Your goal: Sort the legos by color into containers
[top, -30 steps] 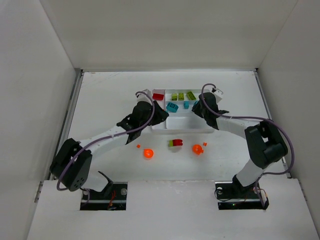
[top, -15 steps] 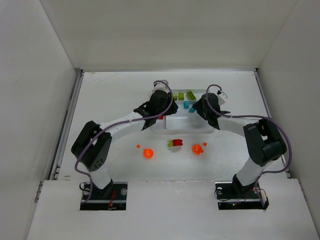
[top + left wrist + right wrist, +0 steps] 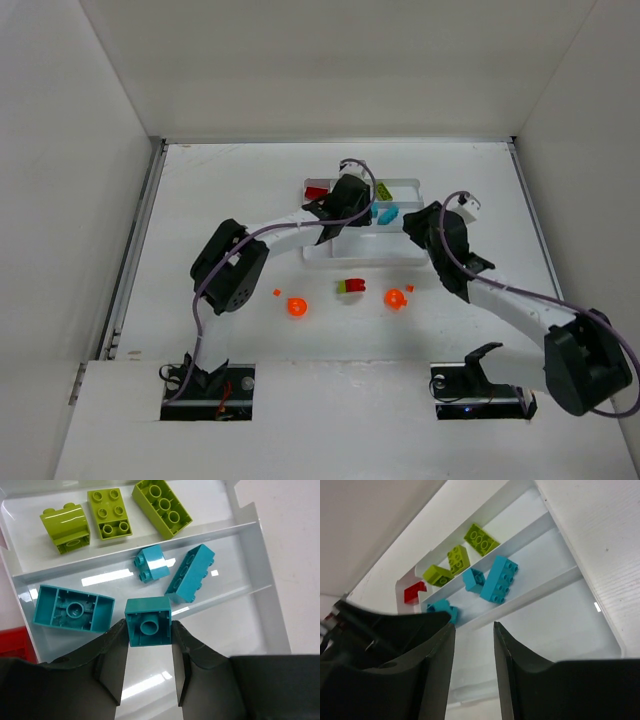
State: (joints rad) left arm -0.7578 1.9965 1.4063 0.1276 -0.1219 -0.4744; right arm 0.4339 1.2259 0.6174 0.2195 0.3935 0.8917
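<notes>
Over the far middle of the table [image 3: 220, 200], seen from above, the white tray [image 3: 372, 247] has both arms reaching to it, the left gripper [image 3: 352, 196] above its middle and the right gripper [image 3: 424, 222] at its right end. Nearer the bases, loose on the table, lie two rounded orange pieces [image 3: 296, 307], two tiny orange bits [image 3: 277, 292] and a red and yellow-green stack [image 3: 351, 286]. From the left wrist, that gripper is clamped on a teal brick [image 3: 148, 621], hollow underside toward the camera, held just over the middle slot [image 3: 115, 575]. Three more teal bricks [image 3: 74, 608] already lie there. The far slot [image 3: 210, 500] holds three yellow-green bricks [image 3: 109, 512], and a red brick [image 3: 15, 645] shows at the left edge. From the right wrist, the fingers stand apart with nothing between them, looking along the same rows. I'd call the sorting well past halfway: green and teal look nearly settled, while every orange piece and the joined pair are yet to go in. No brand, label or lettering can be read; any marks on the studs are too small to make out.
</notes>
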